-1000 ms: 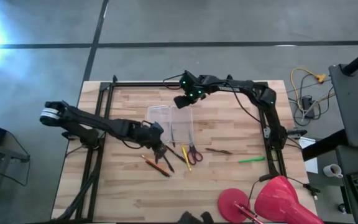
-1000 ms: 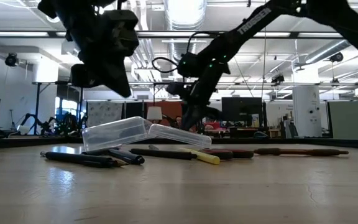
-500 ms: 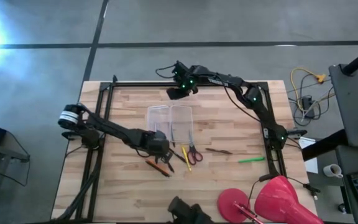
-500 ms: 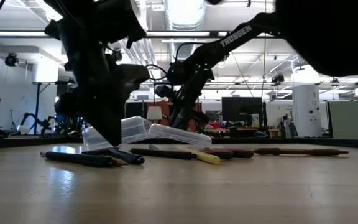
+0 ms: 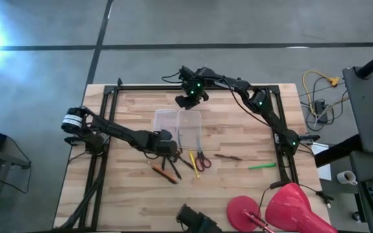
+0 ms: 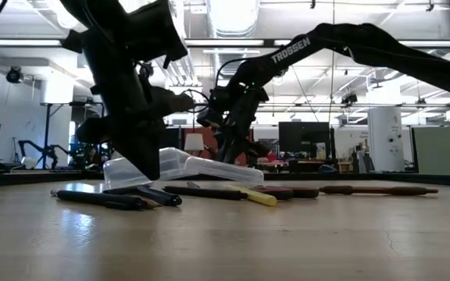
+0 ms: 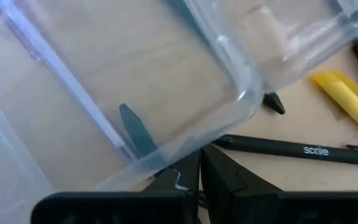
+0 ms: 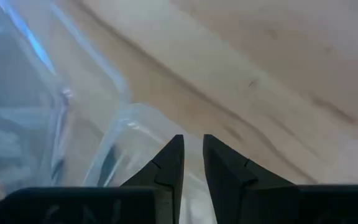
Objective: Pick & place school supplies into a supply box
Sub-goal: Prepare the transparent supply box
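Two arms work around a clear supply box (image 5: 179, 125) lying open near the centre of the wooden tabletop (image 5: 238, 188). The left gripper (image 5: 169, 151), fingers pressed together, sits low at the box's near corner, just above a black pen (image 7: 291, 148). The right gripper (image 5: 188, 101) hovers over the box's far edge, its fingers (image 8: 166, 165) narrowly parted and holding nothing. On the near side of the box lie an orange pencil (image 5: 162, 172), a yellow pen (image 5: 193, 161) and red-handled scissors (image 5: 201, 158); a brown pencil (image 5: 228, 156) and a green pen (image 5: 262, 166) rest toward the right edge.
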